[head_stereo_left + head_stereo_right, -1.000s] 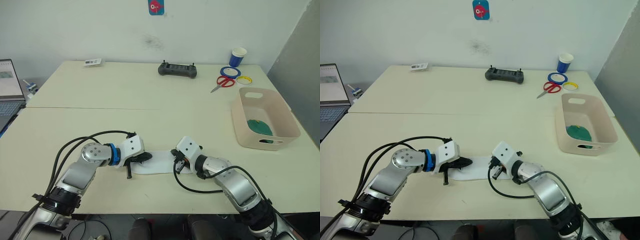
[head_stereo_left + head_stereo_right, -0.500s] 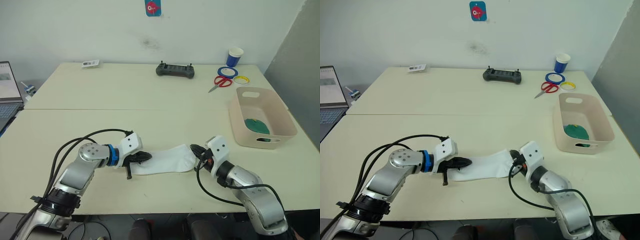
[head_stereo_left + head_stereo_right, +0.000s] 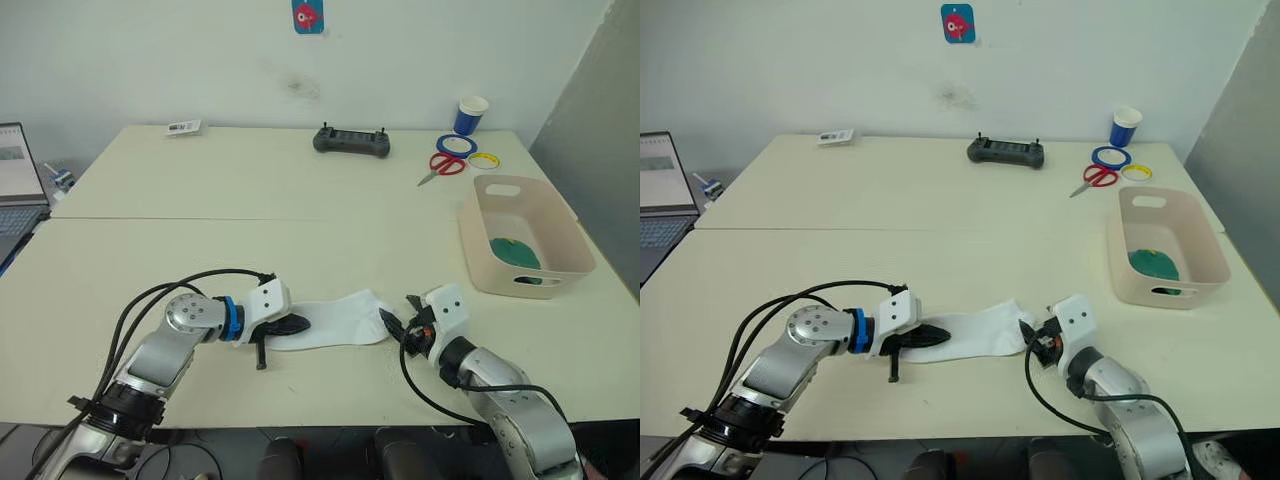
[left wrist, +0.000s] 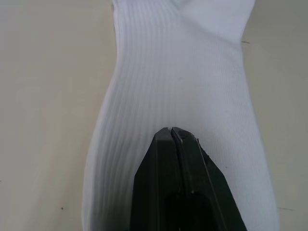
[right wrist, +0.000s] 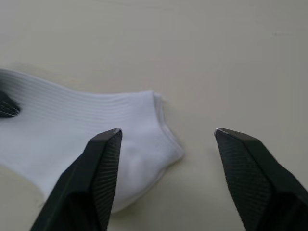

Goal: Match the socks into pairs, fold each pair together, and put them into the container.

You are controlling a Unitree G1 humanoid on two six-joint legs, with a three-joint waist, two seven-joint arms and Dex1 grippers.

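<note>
Beige table [image 3: 300, 240], left gripper [image 3: 296, 325] shut on top of white socks [image 3: 340, 320], right gripper [image 3: 398, 330] spread open just beside them, container [image 3: 575, 245] well apart.

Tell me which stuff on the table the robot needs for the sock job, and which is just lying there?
Needed:
white socks
green sock
container

Just lying there:
scissors
tape rings
paper cup
black controller
laptop
</note>
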